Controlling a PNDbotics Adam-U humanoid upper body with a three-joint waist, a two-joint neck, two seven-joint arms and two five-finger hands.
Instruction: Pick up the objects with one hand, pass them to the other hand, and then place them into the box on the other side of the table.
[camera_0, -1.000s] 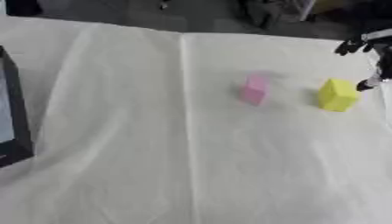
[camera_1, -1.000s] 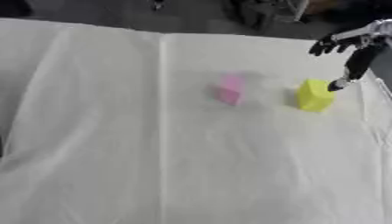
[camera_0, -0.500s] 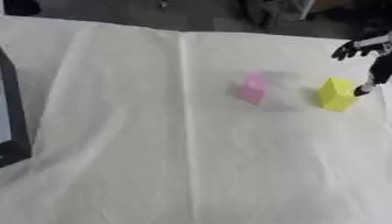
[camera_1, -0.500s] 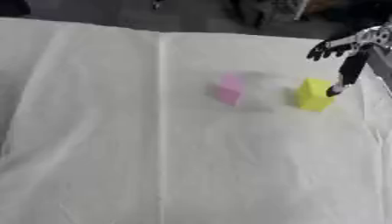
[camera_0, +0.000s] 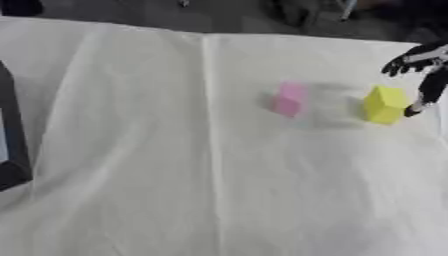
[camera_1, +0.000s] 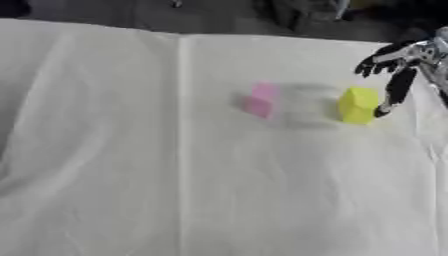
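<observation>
Little has changed since a second ago: the right hand (camera_1: 395, 62) still hangs at the right edge, fingers spread, one straight finger reaching down beside the yellow block (camera_1: 357, 105). The pink block (camera_1: 261, 99) stands left of it at mid-frame. The box (camera_0: 12, 145) sits at the left edge, wide bare white cloth (camera_0: 219, 190) between.

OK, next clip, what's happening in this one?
The robot's right hand has come in from the right edge and reaches down beside the yellow block, one finger at the block's right side, the others spread; nothing is grasped yet. A pink block stands apart to its left on the white cloth. The dark box sits at the left edge, in the left eye view. The left hand is not in view.
</observation>
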